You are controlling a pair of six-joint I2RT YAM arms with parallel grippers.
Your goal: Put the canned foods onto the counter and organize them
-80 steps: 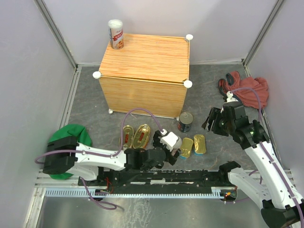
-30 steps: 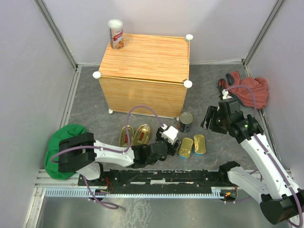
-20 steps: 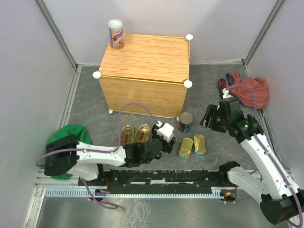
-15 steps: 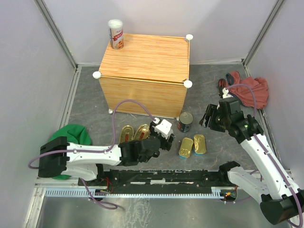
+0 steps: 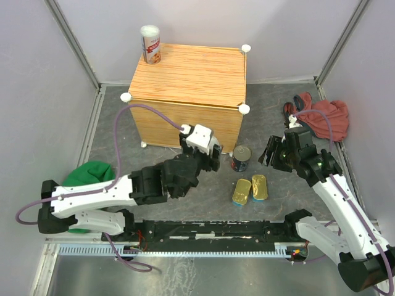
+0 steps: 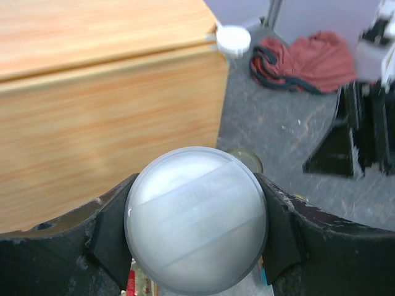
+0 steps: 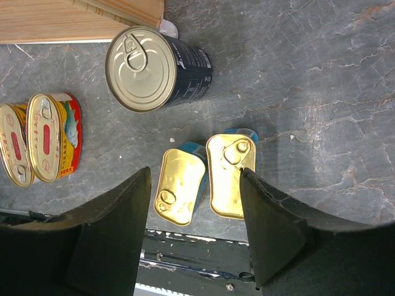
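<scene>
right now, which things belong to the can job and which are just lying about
Job: light-wood counter box; tall red-white can on it; white-lidded can in left hand; dark round tin; oval gold-red tins; rectangular gold-blue tins.
Lying about: red cloth; green cloth.

The bench (image 5: 185,80) stands just beyond the left end effector (image 5: 210,161), which holds a tall can (image 6: 196,219); a second can (image 5: 150,44) stands on the bench's far-left corner. The round tin (image 5: 241,158) sits between that and the right end effector (image 5: 270,154), with the flat tins (image 5: 250,189) nearer.

- No wording can be read in any view.
- Print is seen on the tall can (image 5: 150,44) at 11 o'clock, too small to read.
- The dark tin's (image 7: 185,65) label patch is blurred.
- Raised marks on the white-lidded can (image 6: 195,219) cannot be made out.
</scene>
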